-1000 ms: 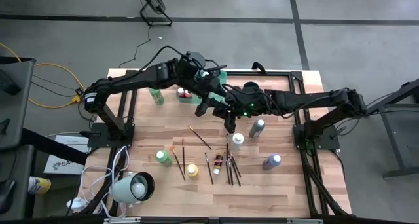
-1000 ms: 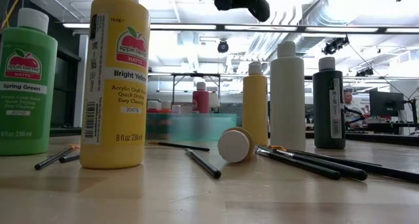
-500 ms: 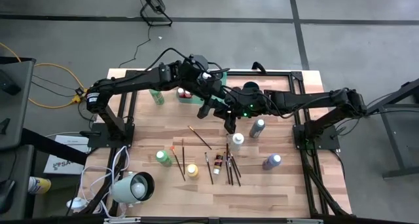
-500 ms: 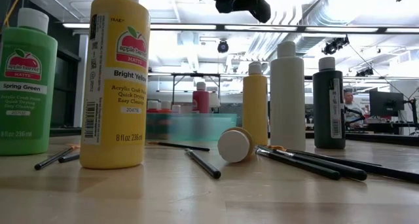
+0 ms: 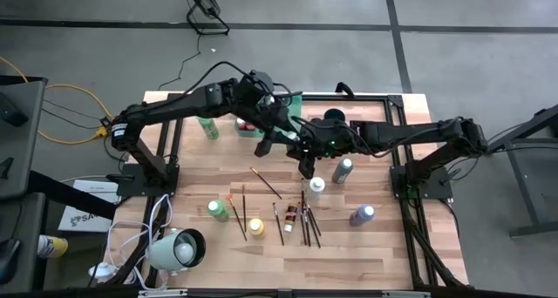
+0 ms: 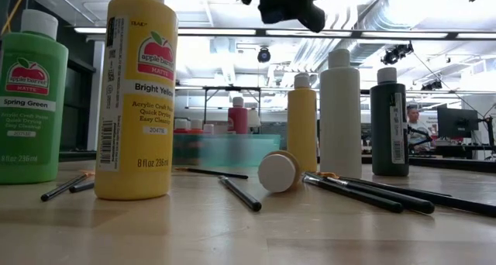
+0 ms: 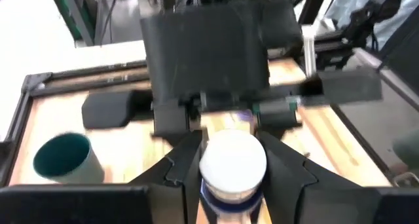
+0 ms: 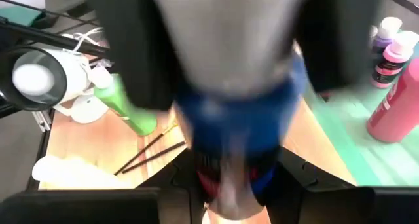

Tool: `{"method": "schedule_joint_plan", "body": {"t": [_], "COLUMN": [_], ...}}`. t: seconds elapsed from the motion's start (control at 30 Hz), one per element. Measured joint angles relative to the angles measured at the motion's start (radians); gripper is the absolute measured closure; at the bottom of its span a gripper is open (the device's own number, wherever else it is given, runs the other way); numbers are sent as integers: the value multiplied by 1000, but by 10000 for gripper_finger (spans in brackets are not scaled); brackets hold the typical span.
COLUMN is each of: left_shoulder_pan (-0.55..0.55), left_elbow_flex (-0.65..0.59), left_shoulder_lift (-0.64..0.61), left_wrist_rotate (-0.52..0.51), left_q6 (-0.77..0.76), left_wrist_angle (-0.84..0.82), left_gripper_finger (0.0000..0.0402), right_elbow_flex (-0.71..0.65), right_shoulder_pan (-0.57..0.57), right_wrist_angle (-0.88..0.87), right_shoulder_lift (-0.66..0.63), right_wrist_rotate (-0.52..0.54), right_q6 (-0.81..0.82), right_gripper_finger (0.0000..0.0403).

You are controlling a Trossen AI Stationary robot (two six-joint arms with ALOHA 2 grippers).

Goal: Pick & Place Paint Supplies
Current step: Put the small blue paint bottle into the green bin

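We've got one bottle (image 7: 232, 168) pinched by both grippers mid-air: left gripper (image 7: 232, 178) at its white cap, right gripper (image 8: 226, 178) probably clamping its blue body.

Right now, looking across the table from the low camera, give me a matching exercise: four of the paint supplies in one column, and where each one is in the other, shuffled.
Things:
1. Spring Green bottle
2. white bottle
3. red bottle
4. paintbrushes

Places:
A. lying flat on the table
B. at the back, in the green tray
C. standing at the far left edge of the low view
D. standing between a slim yellow bottle and a dark bottle

Pairs: 1-C, 2-D, 3-B, 4-A
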Motion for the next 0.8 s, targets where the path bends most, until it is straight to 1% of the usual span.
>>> {"method": "schedule_joint_plan", "body": {"t": [0.4, 0.8], "left_shoulder_pan": [4, 4], "left_elbow_flex": [2, 2], "left_shoulder_lift": [-46, -49], "left_wrist_rotate": [9, 1], "left_q6": [83, 135], "left_wrist_angle": [-210, -294], "left_gripper_finger": [287, 287], "right_elbow_flex": [-2, -2], "right_shoulder_pan": [2, 2], "right_wrist_angle": [1, 0], "right_shoulder_lift": [0, 0], "right_wrist_rotate": [-22, -41], "right_q6": [14, 22], "right_gripper_finger": [296, 296]}}
